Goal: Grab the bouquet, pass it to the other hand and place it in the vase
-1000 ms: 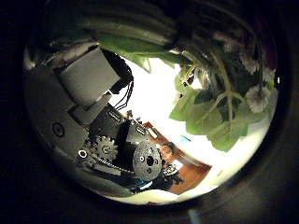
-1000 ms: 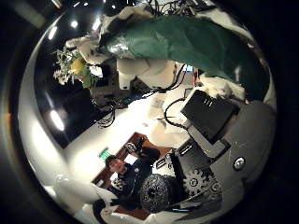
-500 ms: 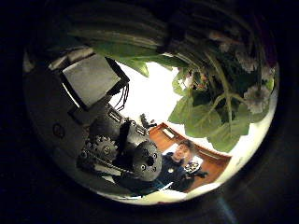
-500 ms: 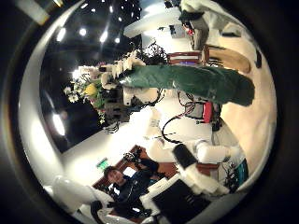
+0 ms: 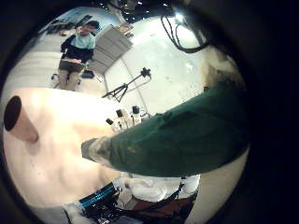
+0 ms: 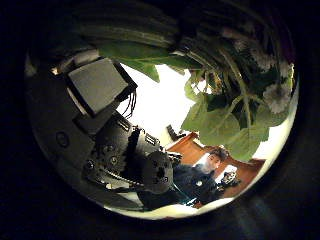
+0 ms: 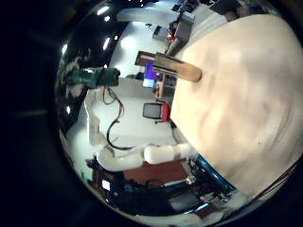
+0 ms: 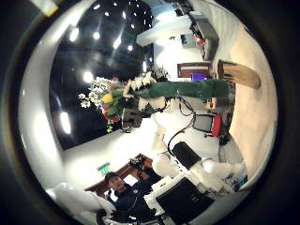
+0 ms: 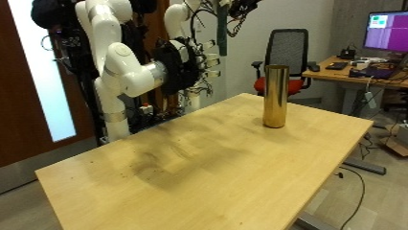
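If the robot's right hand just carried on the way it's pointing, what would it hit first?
Probably the gold vase. In the outside view the right hand seems to point across the bare table towards it, with nothing between, though depth is unclear. The left hand holds the bouquet higher up.

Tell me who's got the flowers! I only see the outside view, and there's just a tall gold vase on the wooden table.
Observer: The left hand. Its thumb side palm view is filled by the bouquet of flowers and leaves in dark green wrap.
Operator: Is the other hand holding it too?
Observer: No. In the right hand's thumb side palm view the bouquet sits well apart from that palm.
Operator: Anything inside the vase?
Observer: The left little finger side view looks into the tall gold cylinder vase: a dark mouth, no stems.
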`<control>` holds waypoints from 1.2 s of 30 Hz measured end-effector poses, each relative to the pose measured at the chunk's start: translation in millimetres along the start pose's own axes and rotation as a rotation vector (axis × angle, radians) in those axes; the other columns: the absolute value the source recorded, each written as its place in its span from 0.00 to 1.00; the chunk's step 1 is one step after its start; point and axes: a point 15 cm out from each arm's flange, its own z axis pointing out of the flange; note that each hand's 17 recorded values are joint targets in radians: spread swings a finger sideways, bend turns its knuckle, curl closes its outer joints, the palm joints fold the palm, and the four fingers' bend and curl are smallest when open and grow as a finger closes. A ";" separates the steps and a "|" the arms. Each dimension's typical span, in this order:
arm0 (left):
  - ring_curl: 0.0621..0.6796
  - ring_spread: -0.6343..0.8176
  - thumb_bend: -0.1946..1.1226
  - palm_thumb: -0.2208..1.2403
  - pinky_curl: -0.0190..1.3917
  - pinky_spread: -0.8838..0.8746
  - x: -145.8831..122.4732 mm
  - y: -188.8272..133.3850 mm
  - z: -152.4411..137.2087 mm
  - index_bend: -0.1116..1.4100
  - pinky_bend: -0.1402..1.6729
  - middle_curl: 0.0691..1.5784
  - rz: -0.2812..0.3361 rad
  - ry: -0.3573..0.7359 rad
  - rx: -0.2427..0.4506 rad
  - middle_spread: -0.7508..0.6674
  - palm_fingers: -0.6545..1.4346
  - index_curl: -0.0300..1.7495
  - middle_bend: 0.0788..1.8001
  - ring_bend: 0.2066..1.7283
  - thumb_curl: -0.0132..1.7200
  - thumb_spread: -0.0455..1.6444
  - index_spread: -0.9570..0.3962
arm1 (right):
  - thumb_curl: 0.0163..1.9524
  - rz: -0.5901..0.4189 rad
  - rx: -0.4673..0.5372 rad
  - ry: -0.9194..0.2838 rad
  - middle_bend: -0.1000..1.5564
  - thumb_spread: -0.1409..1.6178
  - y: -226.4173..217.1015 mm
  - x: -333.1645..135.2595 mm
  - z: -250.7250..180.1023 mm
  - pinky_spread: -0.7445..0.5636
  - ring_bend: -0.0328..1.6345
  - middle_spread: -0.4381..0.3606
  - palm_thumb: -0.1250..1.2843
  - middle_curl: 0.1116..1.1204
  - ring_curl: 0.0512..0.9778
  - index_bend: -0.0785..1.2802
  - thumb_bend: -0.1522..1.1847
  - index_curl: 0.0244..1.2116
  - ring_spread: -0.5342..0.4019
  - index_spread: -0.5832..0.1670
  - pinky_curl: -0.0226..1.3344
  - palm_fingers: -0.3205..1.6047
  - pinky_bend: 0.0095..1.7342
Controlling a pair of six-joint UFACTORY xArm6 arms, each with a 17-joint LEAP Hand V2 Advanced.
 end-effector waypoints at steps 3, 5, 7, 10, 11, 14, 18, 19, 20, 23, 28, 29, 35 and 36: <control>0.85 0.16 0.13 0.90 0.51 0.19 7.6 -6.5 -17.0 0.43 0.73 0.56 0.028 -0.025 0.050 0.20 0.82 0.64 0.65 0.83 0.52 0.18 0.16 | 0.27 0.012 0.018 -0.003 0.16 0.62 -0.7 3.6 -3.8 0.77 0.22 0.66 0.72 0.15 0.19 0.16 0.10 0.17 0.74 0.33 0.31 0.12 0.18; 0.86 0.16 0.13 0.90 0.51 0.19 11.3 -10.4 -27.3 0.42 0.73 0.56 0.046 -0.038 0.081 0.20 0.82 0.66 0.65 0.82 0.52 0.18 0.15 | 0.27 0.013 0.024 -0.001 0.16 0.62 -2.1 5.1 -5.2 0.77 0.22 0.66 0.72 0.15 0.20 0.16 0.10 0.17 0.74 0.34 0.30 0.13 0.18; 0.86 0.16 0.13 0.90 0.51 0.19 12.5 -13.4 -38.8 0.40 0.73 0.55 0.065 -0.059 0.117 0.20 0.82 0.69 0.65 0.82 0.53 0.18 0.15 | 0.27 0.012 0.042 0.010 0.16 0.62 -5.6 7.5 -9.0 0.77 0.22 0.66 0.73 0.14 0.20 0.16 0.10 0.17 0.74 0.34 0.30 0.13 0.18; 0.86 0.16 0.13 0.90 0.52 0.19 11.6 -19.3 -53.1 0.39 0.73 0.55 0.086 -0.092 0.177 0.20 0.82 0.71 0.65 0.82 0.53 0.17 0.14 | 0.27 0.001 0.092 0.050 0.16 0.62 -15.4 13.0 -20.3 0.77 0.21 0.66 0.73 0.14 0.20 0.16 0.10 0.16 0.74 0.34 0.29 0.13 0.18; 0.86 0.16 0.13 0.90 0.52 0.19 10.9 -21.5 -57.1 0.38 0.72 0.55 0.091 -0.098 0.194 0.20 0.82 0.72 0.65 0.82 0.53 0.17 0.14 | 0.27 -0.002 0.105 0.059 0.16 0.62 -17.8 14.5 -23.6 0.77 0.21 0.66 0.73 0.14 0.20 0.16 0.10 0.16 0.74 0.34 0.29 0.13 0.18; 0.86 0.16 0.13 0.90 0.52 0.19 16.5 -25.7 -61.7 0.36 0.72 0.55 0.127 -0.097 0.224 0.20 0.82 0.75 0.65 0.82 0.53 0.17 0.14 | 0.27 -0.008 0.124 0.076 0.16 0.62 -21.8 17.9 -27.5 0.77 0.21 0.66 0.73 0.14 0.21 0.16 0.10 0.16 0.74 0.34 0.28 0.13 0.18; 0.86 0.16 0.13 0.90 0.53 0.19 13.8 -33.6 -76.9 0.34 0.72 0.55 0.142 -0.131 0.286 0.20 0.83 0.77 0.65 0.81 0.53 0.17 0.14 | 0.27 -0.005 0.127 0.077 0.17 0.62 -22.5 20.0 -28.3 0.77 0.21 0.67 0.74 0.14 0.21 0.16 0.10 0.16 0.74 0.34 0.28 0.14 0.18; 0.86 0.16 0.13 0.90 0.53 0.19 12.2 -37.0 -83.7 0.34 0.71 0.55 0.156 -0.148 0.310 0.20 0.83 0.78 0.65 0.81 0.53 0.17 0.14 | 0.27 -0.004 0.126 0.077 0.17 0.62 -22.4 20.0 -28.0 0.77 0.21 0.67 0.74 0.14 0.21 0.16 0.10 0.16 0.74 0.34 0.28 0.14 0.18; 0.86 0.16 0.13 0.90 0.53 0.18 11.0 -38.7 -88.0 0.34 0.71 0.55 0.168 -0.160 0.323 0.20 0.83 0.79 0.65 0.81 0.53 0.17 0.14 | 0.27 -0.001 0.124 0.077 0.17 0.63 -22.0 20.1 -27.0 0.77 0.21 0.68 0.74 0.14 0.21 0.16 0.10 0.16 0.74 0.34 0.27 0.14 0.18; 0.86 0.16 0.13 0.90 0.53 0.18 7.9 -39.4 -92.0 0.33 0.71 0.55 0.182 -0.181 0.326 0.20 0.83 0.80 0.65 0.81 0.53 0.17 0.14 | 0.27 -0.002 0.124 0.079 0.18 0.63 -22.3 17.4 -27.1 0.77 0.20 0.70 0.74 0.16 0.21 0.16 0.10 0.16 0.74 0.35 0.27 0.15 0.17; 0.86 0.16 0.13 0.90 0.54 0.18 -4.9 -42.0 -98.3 0.32 0.71 0.55 0.166 -0.213 0.339 0.20 0.83 0.82 0.65 0.81 0.54 0.16 0.15 | 0.27 -0.002 0.127 0.078 0.18 0.63 -22.9 17.7 -28.0 0.77 0.20 0.72 0.74 0.18 0.22 0.16 0.10 0.16 0.74 0.37 0.27 0.16 0.17; 0.86 0.16 0.13 0.90 0.54 0.18 -6.1 -42.0 -98.3 0.31 0.70 0.55 0.164 -0.212 0.337 0.20 0.83 0.82 0.65 0.81 0.54 0.16 0.15 | 0.27 -0.003 0.129 0.077 0.18 0.63 -23.4 18.4 -28.3 0.77 0.20 0.72 0.74 0.19 0.22 0.16 0.10 0.16 0.74 0.37 0.27 0.16 0.17; 0.86 0.15 0.13 0.90 0.54 0.18 -31.7 -42.4 -108.4 0.30 0.70 0.55 0.138 -0.227 0.333 0.20 0.83 0.84 0.64 0.81 0.54 0.16 0.17 | 0.27 -0.010 0.171 0.070 0.18 0.63 -33.4 19.9 -32.6 0.77 0.20 0.72 0.74 0.20 0.22 0.17 0.10 0.17 0.74 0.40 0.26 0.17 0.17; 0.86 0.15 0.13 0.90 0.54 0.18 -38.1 -42.1 -109.9 0.30 0.70 0.55 0.129 -0.228 0.335 0.20 0.83 0.84 0.64 0.80 0.54 0.16 0.17 | 0.27 -0.011 0.171 0.070 0.18 0.63 -33.5 19.9 -32.6 0.77 0.20 0.72 0.74 0.20 0.23 0.17 0.10 0.17 0.74 0.40 0.26 0.17 0.17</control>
